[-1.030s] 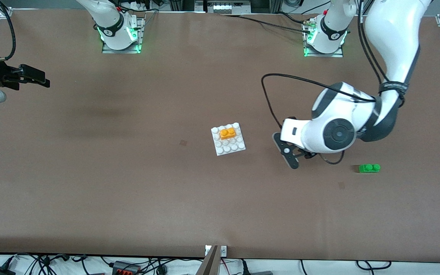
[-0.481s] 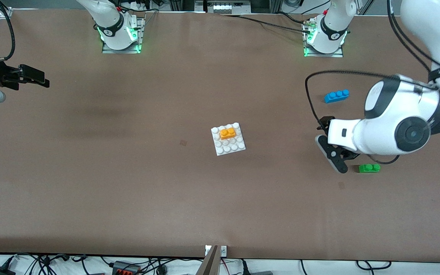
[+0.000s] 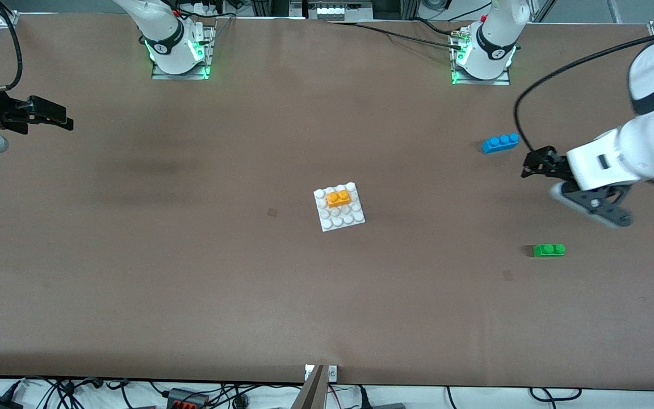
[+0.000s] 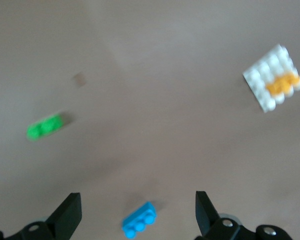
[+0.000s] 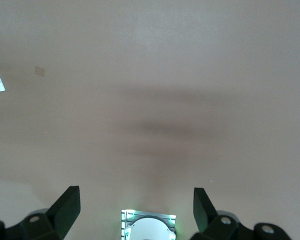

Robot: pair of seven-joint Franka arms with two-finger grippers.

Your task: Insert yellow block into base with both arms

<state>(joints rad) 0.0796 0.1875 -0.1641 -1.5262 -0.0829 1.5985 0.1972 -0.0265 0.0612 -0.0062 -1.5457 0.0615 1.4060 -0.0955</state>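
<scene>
- Front view gives you the key relation: the yellow block [image 3: 338, 197] already sits on the base [image 3: 339, 207], in a row toward the robots' bases, its long axis along that row.
- Your left pincer [image 3: 579, 188] hangs empty with its fingers spread, over the surface [image 3: 191, 272] between the blue brick [image 3: 500, 142] and the green brick [image 3: 549, 250], well apart from the base.
- Your right pincer [image 3: 49, 117] waits, fingers apart, at the right arm's end; the left one looks clearly nearer to the base.
- Judging by how it lies, the block seems inserted.

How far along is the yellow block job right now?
Looks done: the yellow block sits on the base. Nothing is in hand: the left gripper is open over bare table near the green brick, and the right gripper waits open. Nothing visibly remains.
</scene>
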